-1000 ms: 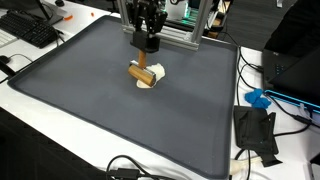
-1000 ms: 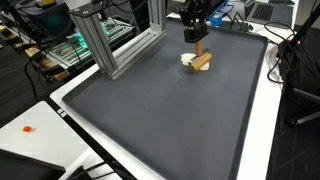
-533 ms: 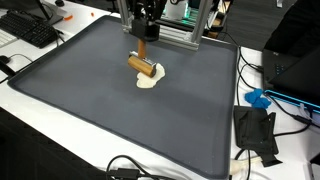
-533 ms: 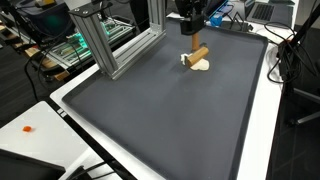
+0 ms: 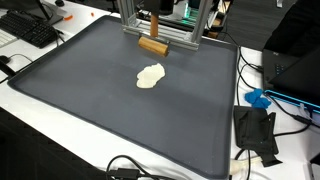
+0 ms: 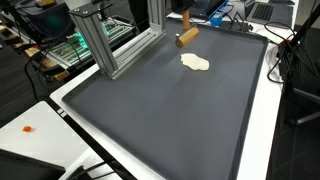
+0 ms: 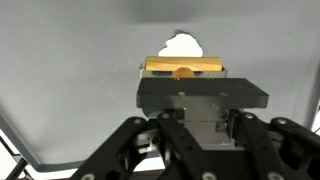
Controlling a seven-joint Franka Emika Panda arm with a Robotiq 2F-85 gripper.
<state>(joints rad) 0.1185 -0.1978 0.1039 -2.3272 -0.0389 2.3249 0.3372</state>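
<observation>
My gripper [image 7: 185,74] is shut on a wooden roller [image 7: 185,68] and holds it high above the dark grey mat [image 5: 90,95]. In both exterior views the roller [image 5: 152,45] [image 6: 187,36] hangs in the air near the top edge, and the gripper itself is almost cut off above it. A flat cream-white lump [image 5: 150,76] [image 6: 195,62] lies on the mat below and in front of the roller, apart from it. It shows in the wrist view [image 7: 182,45] just beyond the roller. The gripper body hides the fingertips there.
An aluminium frame [image 5: 170,32] [image 6: 100,40] stands at the mat's far edge, close behind the roller. A keyboard [image 5: 30,30] lies off one corner. A black device [image 5: 255,130], a blue item [image 5: 258,98] and cables [image 5: 130,170] lie on the white table around the mat.
The gripper has risen with the wooden roller and moved back towards the frame. The roller has come off the cream lump, which stays on the mat.
</observation>
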